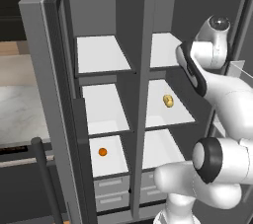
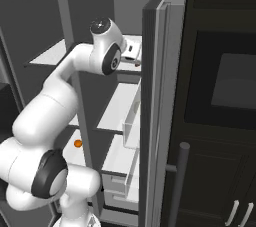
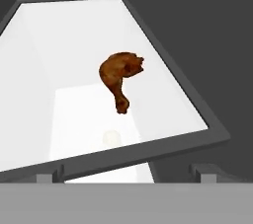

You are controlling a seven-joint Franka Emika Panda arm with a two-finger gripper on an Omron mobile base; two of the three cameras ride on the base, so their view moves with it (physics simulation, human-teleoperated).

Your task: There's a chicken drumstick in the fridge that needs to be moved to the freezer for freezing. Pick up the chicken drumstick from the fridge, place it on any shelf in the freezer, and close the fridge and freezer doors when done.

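Observation:
The chicken drumstick (image 3: 120,77), dark reddish-brown with its thin end toward me, lies on a white upper shelf (image 3: 64,45) of the fridge (image 1: 170,50). My gripper (image 3: 126,174) hovers in front of and above that shelf's grey front edge, open, with its two fingertips (image 3: 47,176) wide apart and nothing between them. It is clear of the drumstick. The freezer (image 1: 104,104) is the narrower left half, with white shelves (image 1: 101,53) and grey drawers. Both doors stand open: the freezer door (image 1: 44,94) at left and the fridge door (image 2: 157,96) at right.
A yellow-tan oval (image 1: 168,101) rests on the fridge's middle shelf. A small orange ball (image 1: 102,152) sits on the freezer's lowest shelf. Door bins (image 2: 131,126) line the inside of the fridge door. Dark cabinets with an oven (image 2: 225,81) stand to the right.

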